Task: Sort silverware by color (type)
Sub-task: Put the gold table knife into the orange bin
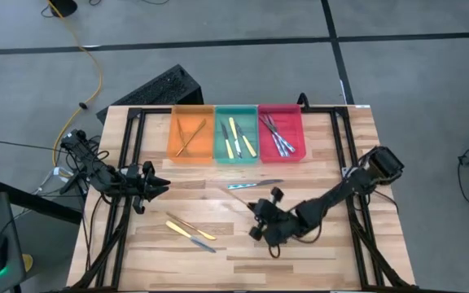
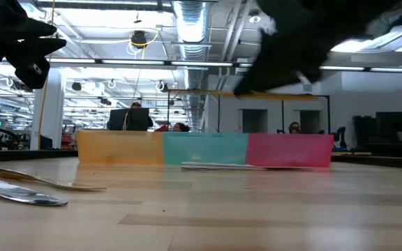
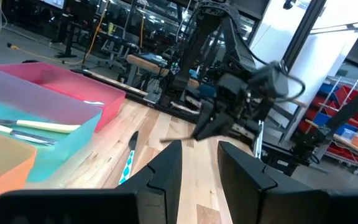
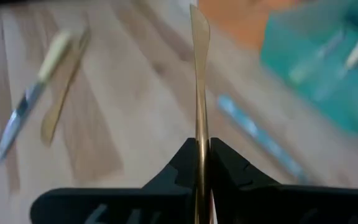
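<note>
High view, step: my right end effector [image 1: 259, 218] sits low over the surface [image 1: 332, 155], at about 6 o'clock from the trays, clamped on a thin bronze-gold utensil that I am carrying; I judge this as mid-transport toward its tray.
High view, target: the orange tray [image 1: 191, 133] at 11 o'clock from my right end effector already holds bronze-gold pieces; the green tray [image 1: 236, 133] holds yellow-handled ones, the red tray [image 1: 281, 132] the silver ones.
High view, left to sort: a silver knife [image 1: 255, 185] lies just below the trays; a yellow-handled knife [image 1: 190, 232] and a bronze piece beside it lie at 8 o'clock from the trays.
High view, left arm: my left end effector [image 1: 155, 184] hangs at 9 o'clock, apart from everything.
Low view, room: the three trays stand in a row across the wooden surface; behind them is a workshop hall with ceiling ducts, strip lights and seated people.
Left wrist view, state: my left fingers [image 3: 169, 168] stand narrowly apart, with nothing between them.
Right wrist view, grip: the bronze-gold utensil [image 4: 199, 74] stands pinched between my right fingers [image 4: 185, 163], pointing away.
Next move: swing to 11 o'clock, hold the utensil above the orange tray's wall, line it up lengthwise, then release.
</note>
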{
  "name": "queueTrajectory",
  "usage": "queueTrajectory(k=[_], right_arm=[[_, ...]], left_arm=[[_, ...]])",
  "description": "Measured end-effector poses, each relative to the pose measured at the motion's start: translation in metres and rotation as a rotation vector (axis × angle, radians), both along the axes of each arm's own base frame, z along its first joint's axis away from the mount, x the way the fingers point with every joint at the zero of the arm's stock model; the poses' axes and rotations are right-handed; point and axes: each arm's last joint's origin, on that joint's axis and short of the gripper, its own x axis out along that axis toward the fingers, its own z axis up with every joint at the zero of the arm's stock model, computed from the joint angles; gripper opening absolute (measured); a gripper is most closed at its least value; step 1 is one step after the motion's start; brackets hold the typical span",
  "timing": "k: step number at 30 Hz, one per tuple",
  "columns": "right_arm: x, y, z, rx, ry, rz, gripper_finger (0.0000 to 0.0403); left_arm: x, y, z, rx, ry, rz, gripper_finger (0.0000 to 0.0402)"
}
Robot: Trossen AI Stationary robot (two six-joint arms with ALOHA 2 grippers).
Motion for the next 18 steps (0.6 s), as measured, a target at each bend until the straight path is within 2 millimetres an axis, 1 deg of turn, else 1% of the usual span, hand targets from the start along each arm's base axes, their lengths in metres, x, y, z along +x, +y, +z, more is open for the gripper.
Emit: queueTrajectory(k=[7,10,14,18], right_arm=[[0.036,-0.031,0.022,-0.044,-0.193,0.015,0.004],[0.048,-0.051,0.03,-0.064,-0.254,0.009,0.004],[0.058,-0.079,0.038,-0.099,-0.31,-0.04,0.004],[0.066,-0.103,0.045,-0.087,-0.364,-0.014,0.004]], left_arm=[[0.0,0.0,0.0,0.004,0.001,0.001,0.0089],[0.0,0.0,0.0,0.004,0.001,0.001,0.0089],[0.0,0.0,0.0,0.005,0.002,0.001,0.0089],[0.0,0.0,0.0,0.009,0.002,0.001,0.0089]])
